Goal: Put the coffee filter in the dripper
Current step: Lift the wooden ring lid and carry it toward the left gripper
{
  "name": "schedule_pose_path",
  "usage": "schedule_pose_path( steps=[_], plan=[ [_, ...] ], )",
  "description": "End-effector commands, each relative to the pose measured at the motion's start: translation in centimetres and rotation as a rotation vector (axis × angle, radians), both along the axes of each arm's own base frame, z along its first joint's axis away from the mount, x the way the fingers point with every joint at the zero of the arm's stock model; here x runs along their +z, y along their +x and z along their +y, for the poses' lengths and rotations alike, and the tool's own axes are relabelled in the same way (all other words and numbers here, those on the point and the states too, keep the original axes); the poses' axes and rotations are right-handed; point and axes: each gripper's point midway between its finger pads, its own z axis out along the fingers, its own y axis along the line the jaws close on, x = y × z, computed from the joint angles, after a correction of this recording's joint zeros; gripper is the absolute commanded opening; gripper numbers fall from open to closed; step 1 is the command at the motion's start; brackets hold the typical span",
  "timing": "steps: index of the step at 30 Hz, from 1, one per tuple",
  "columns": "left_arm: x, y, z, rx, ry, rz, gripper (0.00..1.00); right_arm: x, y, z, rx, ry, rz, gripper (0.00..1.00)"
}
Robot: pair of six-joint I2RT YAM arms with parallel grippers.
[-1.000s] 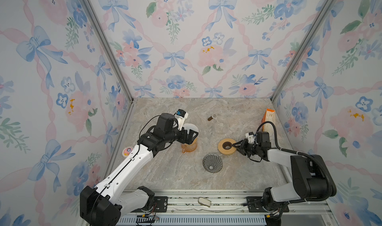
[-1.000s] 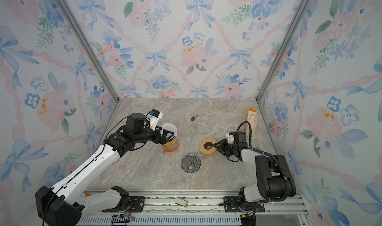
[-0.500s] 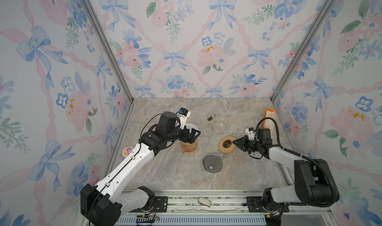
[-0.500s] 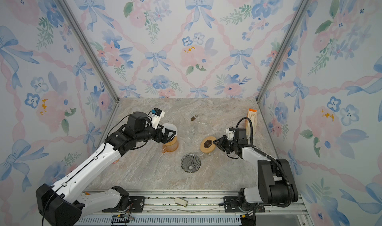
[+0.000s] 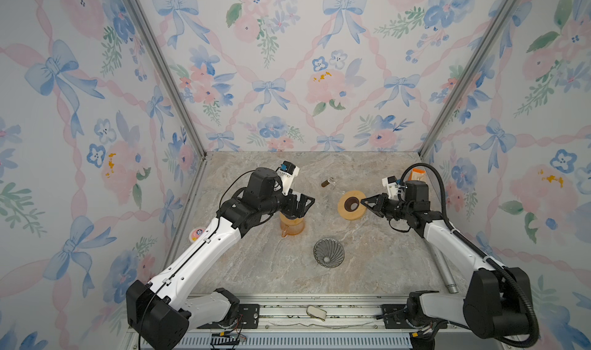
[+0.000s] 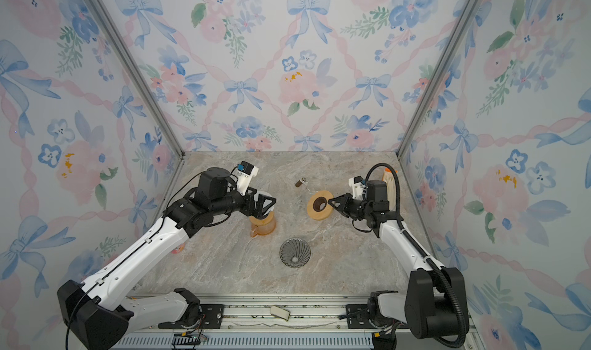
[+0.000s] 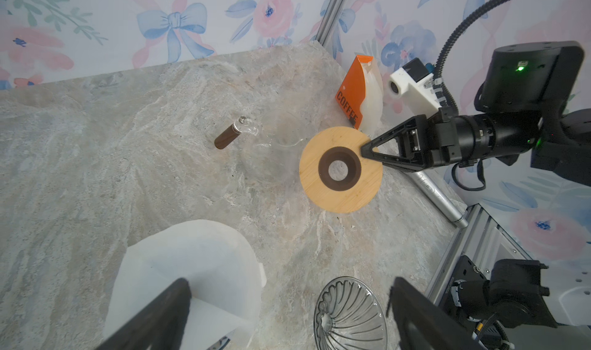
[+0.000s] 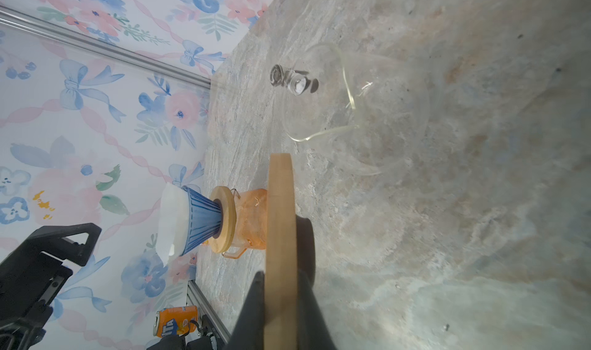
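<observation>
Right wrist view, right tool [image 8: 281, 276] pinching wooden disc [image 8: 279, 204] (edge-on), left tool [image 5: 303, 203] spread wide.

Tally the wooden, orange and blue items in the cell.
Wooden: 2 (held ring in right gripper, base ring on carafe)
Orange: 3 (carafe, coffee pack, soda can)
Blue: 1 (dripper)
Total: 6

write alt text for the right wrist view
The right gripper pinches the rim of a wooden disc, seen edge-on. Beyond it a white paper filter sits in a blue dripper atop an orange jug. A clear glass vessel rests on the marble table.
</observation>
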Motion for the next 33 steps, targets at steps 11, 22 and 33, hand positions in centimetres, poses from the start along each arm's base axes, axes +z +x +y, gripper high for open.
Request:
schedule_pose_path(
  steps=[11,22,33],
  plan=[
    [1.6,2.9,-0.9,0.022,0.038,-0.068,0.98,8.7,6.7,1.9,-0.025,0.286,-0.271,0.00],
    [0.8,3.9,-1.4,0.009,0.066,-0.063,0.98,5.2,10.7,1.6,-0.110,0.314,-0.171,0.00],
    [-0.1,4.0,-1.4,0.009,0.076,-0.045,0.98,0.6,11.7,1.2,-0.129,0.277,-0.030,0.00]
  ],
)
